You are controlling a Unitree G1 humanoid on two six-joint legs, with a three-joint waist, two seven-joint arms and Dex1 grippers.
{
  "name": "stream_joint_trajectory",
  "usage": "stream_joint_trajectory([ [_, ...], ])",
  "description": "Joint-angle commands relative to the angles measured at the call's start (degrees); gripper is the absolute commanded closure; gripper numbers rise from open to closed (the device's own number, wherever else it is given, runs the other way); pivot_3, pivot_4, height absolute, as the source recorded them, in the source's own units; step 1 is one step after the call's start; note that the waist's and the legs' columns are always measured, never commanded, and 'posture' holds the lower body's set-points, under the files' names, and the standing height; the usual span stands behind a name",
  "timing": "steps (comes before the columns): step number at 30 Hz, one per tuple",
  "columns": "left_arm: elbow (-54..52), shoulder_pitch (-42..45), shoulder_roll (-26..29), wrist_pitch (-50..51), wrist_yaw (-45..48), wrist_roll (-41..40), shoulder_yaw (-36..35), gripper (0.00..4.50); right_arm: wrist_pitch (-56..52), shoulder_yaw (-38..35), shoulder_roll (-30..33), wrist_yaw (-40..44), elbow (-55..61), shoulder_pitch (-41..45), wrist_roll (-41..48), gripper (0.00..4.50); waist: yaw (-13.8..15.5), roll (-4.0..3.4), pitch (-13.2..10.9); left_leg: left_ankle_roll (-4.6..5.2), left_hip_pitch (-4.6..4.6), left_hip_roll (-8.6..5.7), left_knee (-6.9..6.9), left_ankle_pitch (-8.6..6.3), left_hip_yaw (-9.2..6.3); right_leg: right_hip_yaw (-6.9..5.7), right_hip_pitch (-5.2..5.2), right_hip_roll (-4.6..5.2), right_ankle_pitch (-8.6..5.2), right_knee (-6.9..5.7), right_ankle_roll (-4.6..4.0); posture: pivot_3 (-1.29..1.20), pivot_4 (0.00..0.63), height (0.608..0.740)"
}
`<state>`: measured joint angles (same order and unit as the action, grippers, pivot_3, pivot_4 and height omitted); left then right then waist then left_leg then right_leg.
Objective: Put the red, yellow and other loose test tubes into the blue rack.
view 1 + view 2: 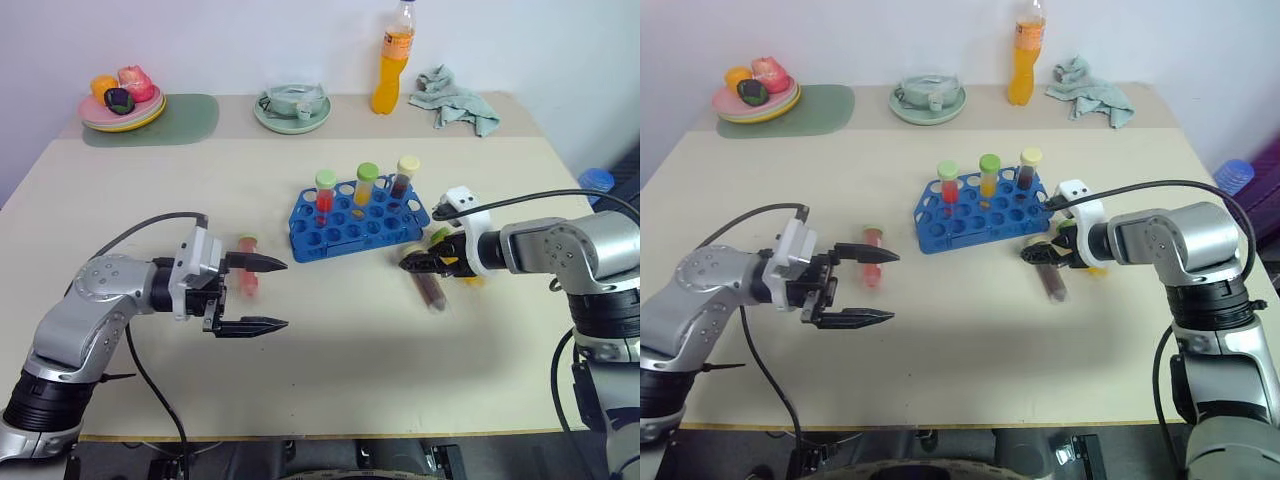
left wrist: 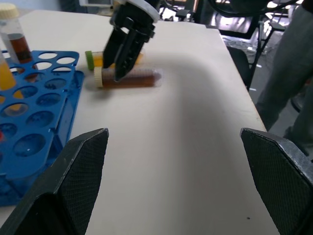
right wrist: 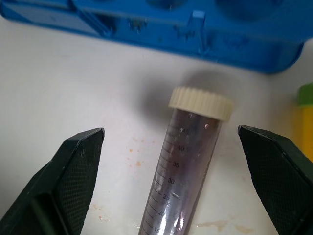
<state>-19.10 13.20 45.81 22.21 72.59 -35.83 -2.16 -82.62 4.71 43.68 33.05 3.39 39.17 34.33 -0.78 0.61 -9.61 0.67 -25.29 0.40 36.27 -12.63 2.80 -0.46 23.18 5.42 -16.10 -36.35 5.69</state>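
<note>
Both jaws open; right wrist view shows the brown tube between them, apparently untouched.

Wide bare table between both arms and toward the near edge: free passage. Blue rack mid-table, three upright tubes along its far row blocking any approach from behind. Brown tube and yellow tube lying close beside the rack's right end, right gripper spread over them. Red tube lying behind left gripper.
</note>
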Motion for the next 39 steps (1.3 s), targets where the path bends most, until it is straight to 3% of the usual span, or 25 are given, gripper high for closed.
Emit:
stream_joint_trajectory([
  [1,-1.6,-0.1,1.0,0.1,-0.3,-1.4,-2.6,0.09,1.5,0.5,-0.2,0.6,0.5,-0.5,-1.0,0.00,0.0,0.00,0.0,0.00,0.00,0.00,0.00,0.00,0.00,0.00,0.00,-0.01,0.01,0.00,0.02,0.00,0.150,0.740],
  [4,-1.8,-0.7,1.3,0.2,-0.6,-1.4,-3.5,0.09,2.0,1.6,-0.6,0.6,0.9,-1.3,-1.6,0.00,0.0,0.00,0.0,0.00,0.00,0.00,0.00,0.00,0.01,0.00,0.00,-0.05,0.06,0.00,0.11,0.00,0.150,0.740],
  [6,-2.0,-1.1,1.4,0.1,-0.7,-1.5,-3.7,0.00,2.2,2.1,-1.0,0.6,1.1,-1.7,-1.9,0.53,0.0,0.00,0.0,0.00,0.00,0.01,0.01,0.00,0.01,0.00,-0.01,-0.08,0.07,0.00,0.13,0.00,0.150,0.740],
  [7,-2.0,-1.3,1.5,0.0,-0.8,-1.5,-3.7,0.00,2.4,2.4,-1.0,0.6,1.3,-1.8,-2.2,0.82,0.0,0.00,0.0,0.00,0.00,0.01,0.02,0.00,0.01,0.00,0.00,-0.10,0.08,-0.01,0.15,0.00,0.150,0.740],
  [11,-2.0,-1.5,1.5,-0.1,-1.2,-1.6,-3.8,0.00,2.2,2.5,-1.5,0.9,2.6,-2.4,-2.2,2.78,0.0,0.00,0.0,0.00,0.00,0.08,0.03,0.00,0.01,0.00,-0.01,-0.32,0.11,-0.02,0.19,0.00,0.150,0.740],
  [20,-1.2,-1.9,1.5,-0.9,-1.3,-1.2,-3.7,0.00,4.8,1.4,-0.4,4.2,9.4,-4.2,-0.7,2.78,0.1,0.00,0.0,0.00,0.01,0.14,0.05,0.00,0.01,-0.01,0.00,-0.40,0.13,-0.07,0.24,0.00,0.150,0.740],
  [25,-0.6,-2.4,1.6,-1.5,-1.1,-1.1,-3.9,0.00,7.1,-8.4,-1.9,8.5,17.6,-6.7,7.0,2.78,0.2,0.00,0.0,0.00,0.00,0.14,0.10,0.00,0.01,-0.01,-0.01,-0.41,0.15,-0.09,0.28,0.00,0.150,0.740],
  [28,-0.1,-2.6,1.5,-1.9,-1.0,-0.8,-3.9,0.00,12.8,-17.0,-8.5,8.2,19.8,-8.9,12.5,2.78,0.2,0.05,0.0,0.00,0.01,0.17,0.14,0.00,0.00,-0.01,-0.04,-0.42,0.18,-0.11,0.32,0.00,0.150,0.740],
  [30,0.2,-2.6,1.5,-2.0,-1.0,-0.8,-3.9,0.00,13.3,-18.5,-9.6,6.6,20.5,-9.9,12.7,2.78,0.1,0.05,0.0,0.00,0.02,0.20,0.18,0.00,-0.01,-0.01,-0.05,-0.46,0.19,-0.16,0.34,0.00,0.150,0.740],
  [36,1.4,-1.6,1.6,-2.3,-0.3,-0.6,-3.3,0.00,21.3,-9.2,-1.8,9.2,23.7,-16.9,4.8,2.78,0.1,0.04,0.0,0.01,0.01,0.17,0.31,0.00,0.01,-0.01,-0.04,-0.41,0.17,-0.25,0.31,0.00,0.150,0.740],
  [39,1.7,-1.4,1.6,-2.2,-0.1,-0.7,-3.3,0.00,19.5,-7.8,4.0,14.9,28.0,-22.5,8.5,2.78,0.3,0.04,0.0,0.03,0.00,0.18,0.34,-0.01,0.00,-0.01,-0.02,-0.41,0.16,-0.31,0.29,0.00,0.150,0.740],
])
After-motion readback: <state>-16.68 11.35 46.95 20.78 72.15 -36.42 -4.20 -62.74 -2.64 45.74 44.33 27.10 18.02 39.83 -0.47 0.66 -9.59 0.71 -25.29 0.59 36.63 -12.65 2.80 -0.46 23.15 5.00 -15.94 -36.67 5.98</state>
